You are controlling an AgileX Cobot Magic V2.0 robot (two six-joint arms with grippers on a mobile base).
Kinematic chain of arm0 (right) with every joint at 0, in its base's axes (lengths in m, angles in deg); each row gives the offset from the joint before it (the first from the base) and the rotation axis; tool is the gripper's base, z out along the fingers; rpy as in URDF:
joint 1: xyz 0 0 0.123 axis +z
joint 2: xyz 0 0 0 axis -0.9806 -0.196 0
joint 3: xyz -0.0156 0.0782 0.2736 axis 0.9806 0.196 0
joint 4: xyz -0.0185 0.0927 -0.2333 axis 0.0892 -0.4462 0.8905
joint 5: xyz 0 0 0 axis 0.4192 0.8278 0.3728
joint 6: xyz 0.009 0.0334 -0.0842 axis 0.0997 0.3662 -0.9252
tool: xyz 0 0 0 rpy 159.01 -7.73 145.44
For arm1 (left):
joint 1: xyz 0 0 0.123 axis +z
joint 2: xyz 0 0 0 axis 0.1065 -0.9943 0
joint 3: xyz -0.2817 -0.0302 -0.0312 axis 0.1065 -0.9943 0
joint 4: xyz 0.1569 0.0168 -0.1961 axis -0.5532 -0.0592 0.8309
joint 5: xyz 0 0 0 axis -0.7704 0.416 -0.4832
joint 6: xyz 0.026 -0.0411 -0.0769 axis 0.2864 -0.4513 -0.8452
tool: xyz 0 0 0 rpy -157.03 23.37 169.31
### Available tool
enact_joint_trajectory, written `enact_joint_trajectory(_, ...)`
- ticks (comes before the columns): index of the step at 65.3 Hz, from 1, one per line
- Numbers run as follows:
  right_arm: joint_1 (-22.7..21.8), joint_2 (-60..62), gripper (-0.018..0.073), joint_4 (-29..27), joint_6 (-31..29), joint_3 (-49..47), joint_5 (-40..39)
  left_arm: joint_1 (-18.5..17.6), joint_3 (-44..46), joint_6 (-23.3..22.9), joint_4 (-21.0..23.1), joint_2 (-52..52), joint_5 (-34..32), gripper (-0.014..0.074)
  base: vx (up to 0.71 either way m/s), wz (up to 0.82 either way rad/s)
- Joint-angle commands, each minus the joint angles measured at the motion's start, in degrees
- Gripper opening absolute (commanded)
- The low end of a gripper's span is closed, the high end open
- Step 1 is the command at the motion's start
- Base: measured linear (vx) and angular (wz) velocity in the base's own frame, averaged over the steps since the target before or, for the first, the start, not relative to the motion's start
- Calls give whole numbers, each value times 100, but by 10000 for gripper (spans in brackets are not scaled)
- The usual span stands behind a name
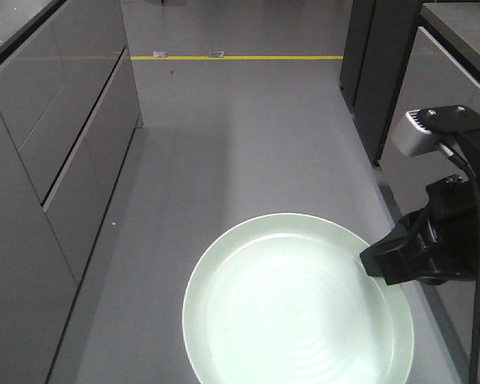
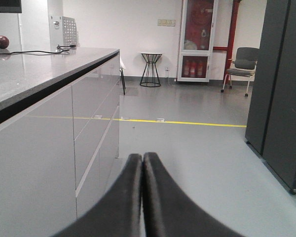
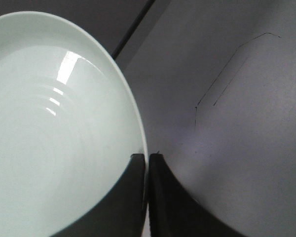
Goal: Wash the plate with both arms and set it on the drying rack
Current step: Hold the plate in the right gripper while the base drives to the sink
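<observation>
The pale mint-green plate (image 1: 292,308) is held level above the grey floor, low in the front view. My right gripper (image 1: 378,262) is shut on its right rim. In the right wrist view its gripper (image 3: 147,157) has one finger over the plate (image 3: 54,128) and one under, with the rim pinched between. My left gripper (image 2: 142,157) is shut and empty, pointing down the aisle; it is out of the front view. The drying rack is out of view.
Grey cabinets (image 1: 40,184) with drawers line the left of the aisle, under a counter (image 2: 29,74). Dark tall cabinets (image 1: 380,72) stand at the right. A yellow floor line (image 1: 240,58) crosses far ahead. A stool (image 2: 151,69) and a chair (image 2: 240,69) stand at the back.
</observation>
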Motion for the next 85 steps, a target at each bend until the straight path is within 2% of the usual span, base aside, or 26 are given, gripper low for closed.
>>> enact_joint_trajectory(1, 0, 119, -8, -213, -55, -132, -196, -33, 152, -41, 14, 78, -437, -6, 26, 4)
enact_joint_trajectory(85, 0, 119, -8, -213, -55, -132, -196, -33, 152, -41, 14, 78, -437, -6, 25, 1)
